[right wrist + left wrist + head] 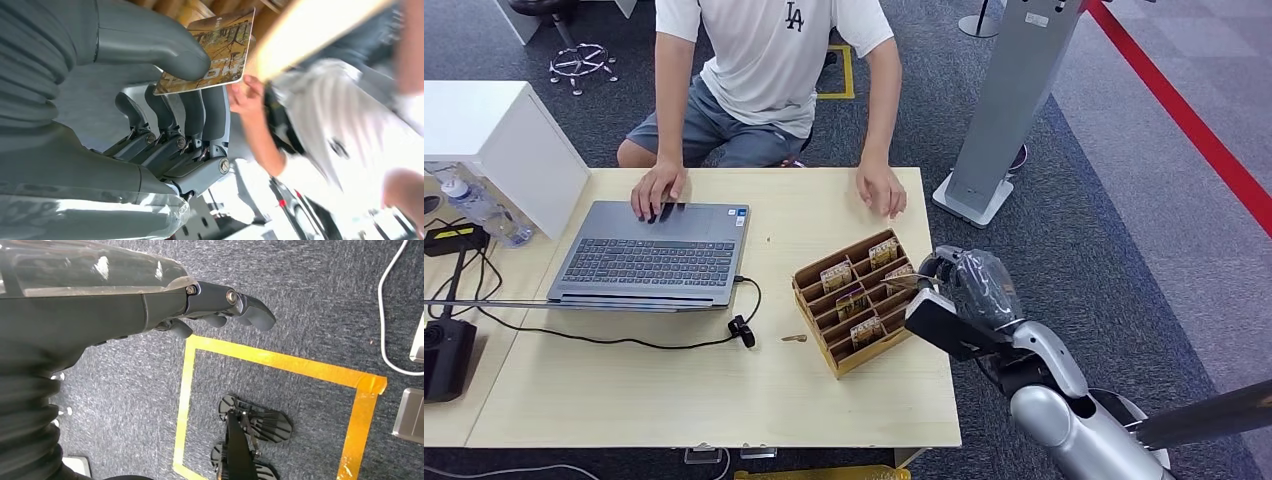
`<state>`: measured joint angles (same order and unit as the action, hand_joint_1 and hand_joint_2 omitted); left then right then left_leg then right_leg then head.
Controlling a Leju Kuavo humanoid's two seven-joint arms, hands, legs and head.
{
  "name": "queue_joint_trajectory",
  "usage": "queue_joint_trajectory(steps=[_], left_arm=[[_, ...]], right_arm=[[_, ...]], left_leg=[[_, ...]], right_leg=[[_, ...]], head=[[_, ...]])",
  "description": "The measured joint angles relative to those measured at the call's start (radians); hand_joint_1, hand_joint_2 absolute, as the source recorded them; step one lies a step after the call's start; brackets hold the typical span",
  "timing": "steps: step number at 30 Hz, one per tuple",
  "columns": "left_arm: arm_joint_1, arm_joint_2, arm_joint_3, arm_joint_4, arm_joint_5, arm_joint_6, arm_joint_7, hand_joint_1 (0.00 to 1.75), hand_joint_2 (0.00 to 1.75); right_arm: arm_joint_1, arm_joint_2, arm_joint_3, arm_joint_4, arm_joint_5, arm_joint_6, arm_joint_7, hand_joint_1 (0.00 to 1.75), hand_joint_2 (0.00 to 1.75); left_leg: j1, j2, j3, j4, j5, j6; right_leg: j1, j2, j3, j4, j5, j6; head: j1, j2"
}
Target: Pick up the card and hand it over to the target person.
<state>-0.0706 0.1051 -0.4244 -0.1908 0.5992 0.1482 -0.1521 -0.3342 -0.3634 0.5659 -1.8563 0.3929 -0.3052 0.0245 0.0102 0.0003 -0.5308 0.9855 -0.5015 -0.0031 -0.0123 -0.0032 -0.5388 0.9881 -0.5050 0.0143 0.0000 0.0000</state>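
Observation:
A brown printed card is pinched between my right hand's thumb and its fingers in the right wrist view. In the head view my right hand hovers at the table's right edge. It is just beside the cardboard card holder, whose slots keep several more cards. The person in a white shirt sits across the table. One of their hands lies on the wood beyond the holder, the other on the laptop. My left hand hangs over the carpet, holding nothing.
A white box, a water bottle and a black device crowd the table's left end. A cable with a clip runs in front of the laptop. A grey stand rises on the floor to the right of the table.

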Motion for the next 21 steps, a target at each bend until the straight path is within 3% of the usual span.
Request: queue_joint_trajectory(steps=[7, 12, 15, 21], left_arm=[[0.0, -0.01, -0.024, 0.001, 0.006, 0.002, 0.0, 0.0, 1.75], [0.0, -0.021, -0.038, -0.001, 0.012, 0.01, 0.008, 0.0, 1.75], [-0.001, -0.027, -0.047, -0.002, 0.015, 0.009, 0.003, 0.0, 1.75], [-0.001, -0.028, -0.051, -0.001, 0.018, 0.005, 0.001, 0.0, 1.75]], right_arm=[[-0.025, 0.141, 0.043, 0.171, -0.093, -0.107, -0.18, 1.48, 1.75], [-0.053, 0.234, 0.093, 0.326, -0.051, -0.271, -0.261, 1.48, 1.75], [-0.05, 0.272, 0.099, 0.385, -0.059, -0.366, -0.318, 1.48, 1.75], [-0.043, 0.295, 0.101, 0.423, -0.091, -0.393, -0.362, 1.48, 1.75]], left_leg=[[0.001, 0.002, 0.003, -0.002, 0.0, 0.0], [0.001, 0.004, 0.004, -0.004, 0.001, 0.0], [0.001, 0.004, 0.005, -0.004, 0.001, 0.0], [0.001, 0.003, 0.004, -0.004, 0.001, 0.0]], right_leg=[[0.001, 0.002, 0.003, -0.003, 0.001, 0.0], [0.001, 0.004, 0.004, -0.004, 0.002, 0.0], [0.001, 0.004, 0.004, -0.004, 0.002, 0.0], [0.001, 0.003, 0.004, -0.004, 0.002, 0.0]], head=[[0.0, 0.0], [0.0, 0.0], [0.0, 0.0], [0.0, 0.0]])
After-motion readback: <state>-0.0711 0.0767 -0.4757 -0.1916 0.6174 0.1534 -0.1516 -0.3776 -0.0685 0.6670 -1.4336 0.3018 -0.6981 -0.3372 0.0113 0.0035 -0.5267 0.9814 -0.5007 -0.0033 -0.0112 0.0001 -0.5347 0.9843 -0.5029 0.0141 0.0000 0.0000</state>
